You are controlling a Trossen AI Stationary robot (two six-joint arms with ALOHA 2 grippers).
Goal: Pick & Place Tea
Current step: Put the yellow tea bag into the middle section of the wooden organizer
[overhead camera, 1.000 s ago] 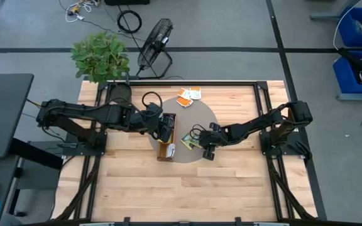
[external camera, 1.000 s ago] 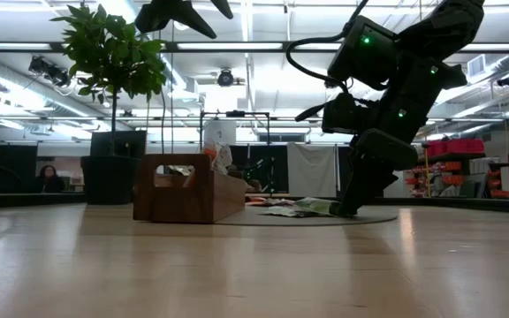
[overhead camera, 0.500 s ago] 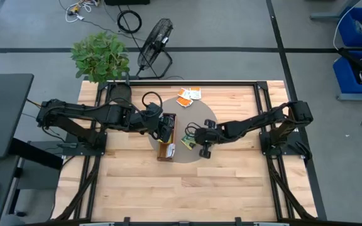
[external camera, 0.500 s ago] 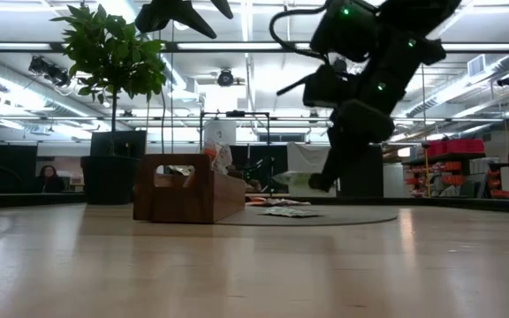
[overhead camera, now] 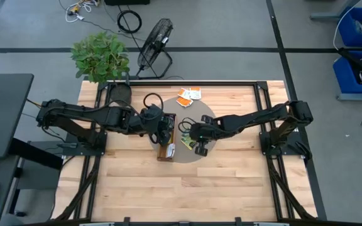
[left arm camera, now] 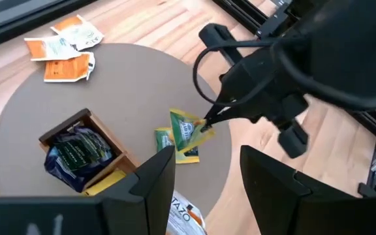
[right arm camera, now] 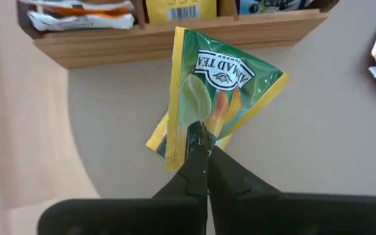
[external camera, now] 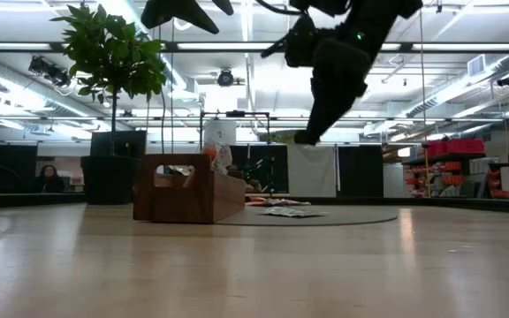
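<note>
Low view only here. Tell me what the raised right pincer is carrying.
Observer: The right pincer is shut on a green-and-yellow foil tea sachet, pinched at one edge.
Operator: Report what lies beneath it.
Observer: A second green-and-yellow sachet lies flat on the round grey mat, beside the long wooden tray.
Operator: Give me the left pincer.
Observer: The left pincer hangs open near the tray's end compartment, which holds dark blue sachets.
</note>
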